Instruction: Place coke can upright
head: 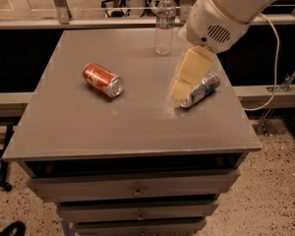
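The coke can (pixel 103 79), red with a silver end, lies on its side on the left middle of the grey cabinet top (pixel 113 127). Its silver end faces the front right. My gripper (pixel 179 90) hangs from the white arm at the upper right. It is over the table to the right of the coke can, well apart from it, and in front of the silver-and-blue can.
A silver-and-blue can (pixel 201 89) lies on its side at the right, partly behind my gripper. A clear water bottle (pixel 164 23) stands upright at the back. Drawers sit below the top. The table's right edge is near the arm.
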Available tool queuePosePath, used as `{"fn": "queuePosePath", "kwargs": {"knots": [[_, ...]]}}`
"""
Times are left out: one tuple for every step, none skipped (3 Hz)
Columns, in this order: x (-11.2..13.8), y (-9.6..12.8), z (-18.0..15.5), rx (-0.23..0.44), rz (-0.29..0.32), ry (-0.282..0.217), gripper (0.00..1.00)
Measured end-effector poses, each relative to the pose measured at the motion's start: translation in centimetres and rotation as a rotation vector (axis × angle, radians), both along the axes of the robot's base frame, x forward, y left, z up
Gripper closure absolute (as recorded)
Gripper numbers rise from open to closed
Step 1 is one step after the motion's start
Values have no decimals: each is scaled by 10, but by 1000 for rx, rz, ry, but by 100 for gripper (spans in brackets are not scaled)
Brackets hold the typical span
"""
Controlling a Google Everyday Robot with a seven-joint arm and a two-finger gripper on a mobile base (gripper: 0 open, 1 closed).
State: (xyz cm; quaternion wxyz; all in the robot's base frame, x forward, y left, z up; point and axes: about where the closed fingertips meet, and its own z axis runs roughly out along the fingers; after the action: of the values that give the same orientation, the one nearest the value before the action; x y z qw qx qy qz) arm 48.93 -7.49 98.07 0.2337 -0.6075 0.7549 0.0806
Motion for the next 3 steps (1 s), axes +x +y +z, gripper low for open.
{"fn": "queuePosePath", "kwargs": {"knots": [[15, 31, 12, 42, 0, -65, 0], [57, 67, 16, 58, -34, -135, 0], [83, 86, 5, 59, -64, -134, 0]]}}
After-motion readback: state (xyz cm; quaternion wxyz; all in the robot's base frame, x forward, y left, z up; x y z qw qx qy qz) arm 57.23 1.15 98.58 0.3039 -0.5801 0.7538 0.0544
